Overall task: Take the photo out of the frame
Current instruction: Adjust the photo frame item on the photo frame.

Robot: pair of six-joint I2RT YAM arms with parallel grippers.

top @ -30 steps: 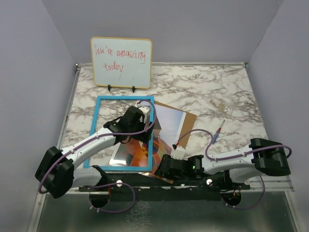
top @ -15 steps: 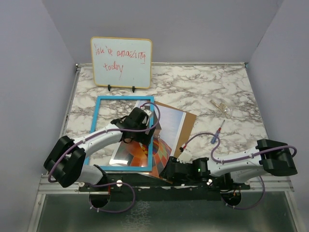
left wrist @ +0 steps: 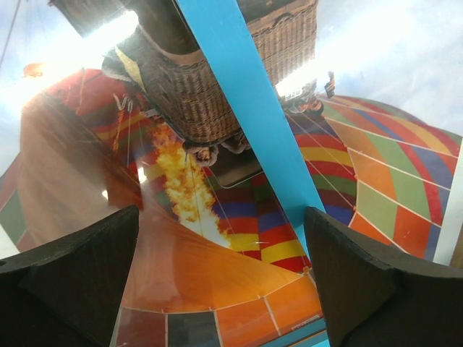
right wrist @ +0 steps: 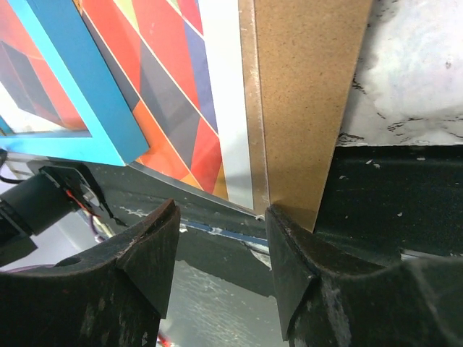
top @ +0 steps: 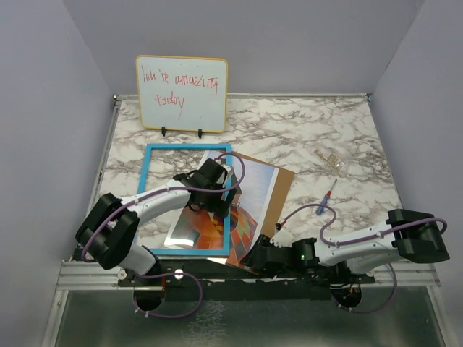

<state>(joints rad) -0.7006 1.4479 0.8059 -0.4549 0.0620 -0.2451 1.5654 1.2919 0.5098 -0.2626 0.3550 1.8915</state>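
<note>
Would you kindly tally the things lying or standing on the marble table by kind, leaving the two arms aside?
blue frame: 1
photo: 1
brown backing board: 1
whiteboard: 1
small loose bits, a clear piece and a thin tool: 2
Total: 6
</note>
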